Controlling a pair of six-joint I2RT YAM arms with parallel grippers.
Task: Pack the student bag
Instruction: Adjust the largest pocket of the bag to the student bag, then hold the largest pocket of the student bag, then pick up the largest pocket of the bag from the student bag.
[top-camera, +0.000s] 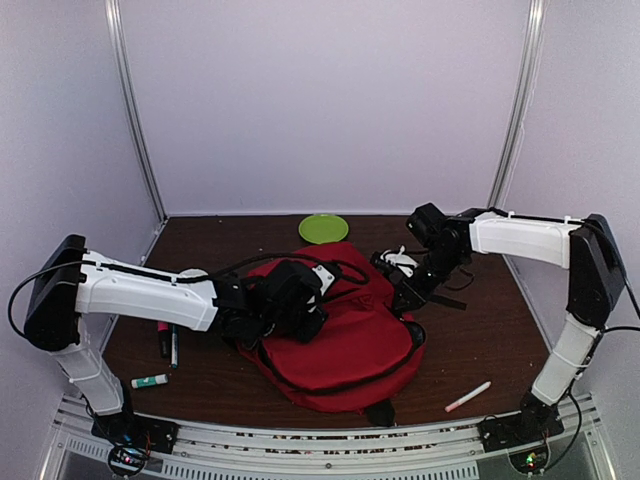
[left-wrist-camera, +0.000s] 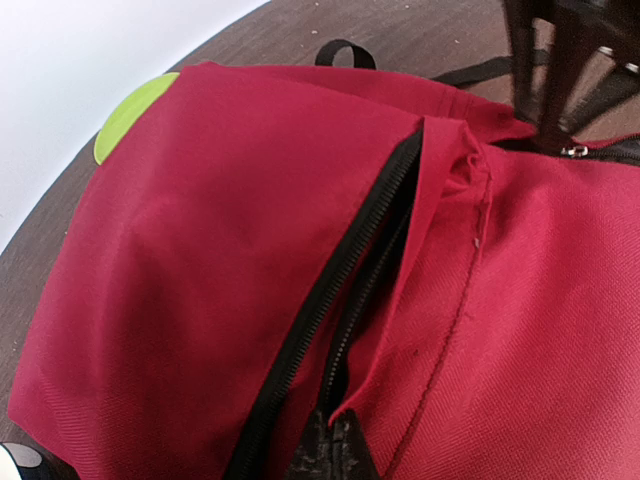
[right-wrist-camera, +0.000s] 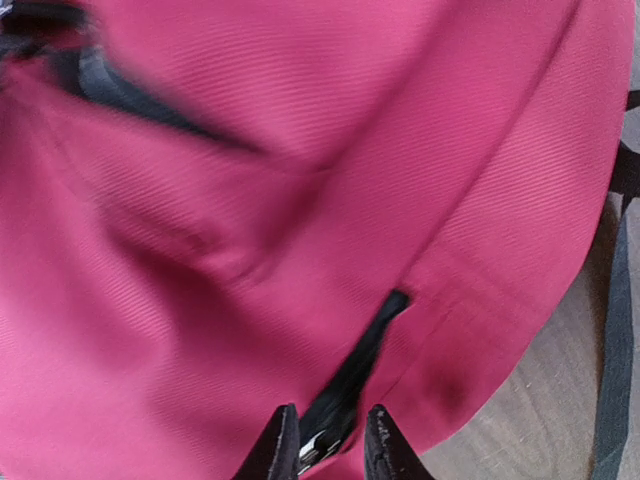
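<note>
The student bag (top-camera: 340, 335), a big red backpack with black zippers, lies in the middle of the table. My left gripper (top-camera: 300, 300) rests on its upper left part. In the left wrist view it (left-wrist-camera: 335, 448) is shut on the red fabric edge beside the open black zipper (left-wrist-camera: 330, 290). My right gripper (top-camera: 405, 292) is at the bag's upper right side. In the right wrist view it (right-wrist-camera: 328, 432) is open, its fingertips (right-wrist-camera: 283, 430) astride the black zipper (right-wrist-camera: 360, 365), with the silver zipper pull (right-wrist-camera: 316, 450) between them.
A green plate (top-camera: 323, 228) sits behind the bag. Pens (top-camera: 168, 342) and a glue stick (top-camera: 150, 381) lie on the left under my left arm. A white pen (top-camera: 468, 396) lies at the front right. Black straps (top-camera: 455, 285) trail to the right of the bag.
</note>
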